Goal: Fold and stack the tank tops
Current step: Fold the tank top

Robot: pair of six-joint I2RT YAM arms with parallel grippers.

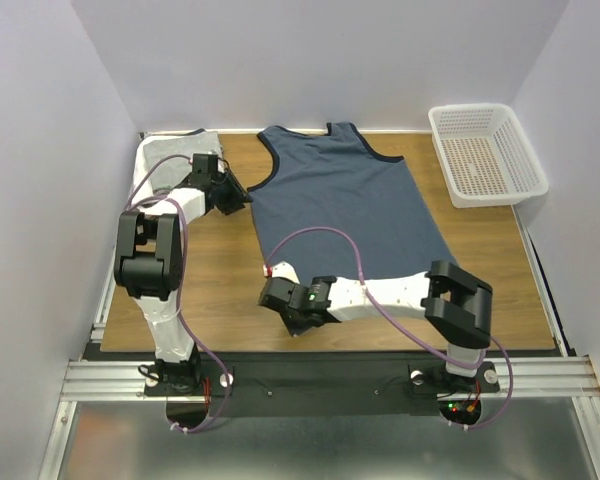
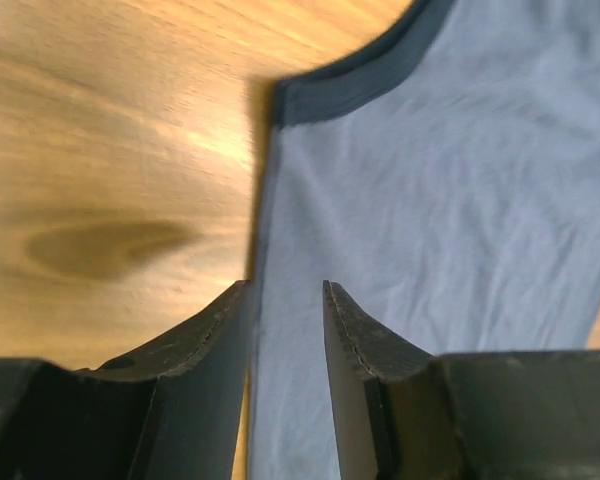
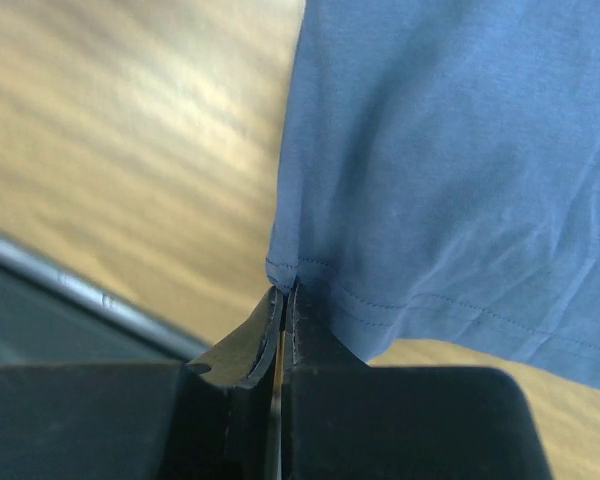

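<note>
We lose the top's near hem corner under the right gripper; the left gripper's fingertips show from above.

We look down past our left gripper, whose two dark fingers stand apart. In the gap between them lies the side edge of the slate-blue tank top, its cloth spreading up and to the right. A darker navy trim curves along the armhole at the top. To the left is the wooden table, with a dark knot in its grain.
</note>
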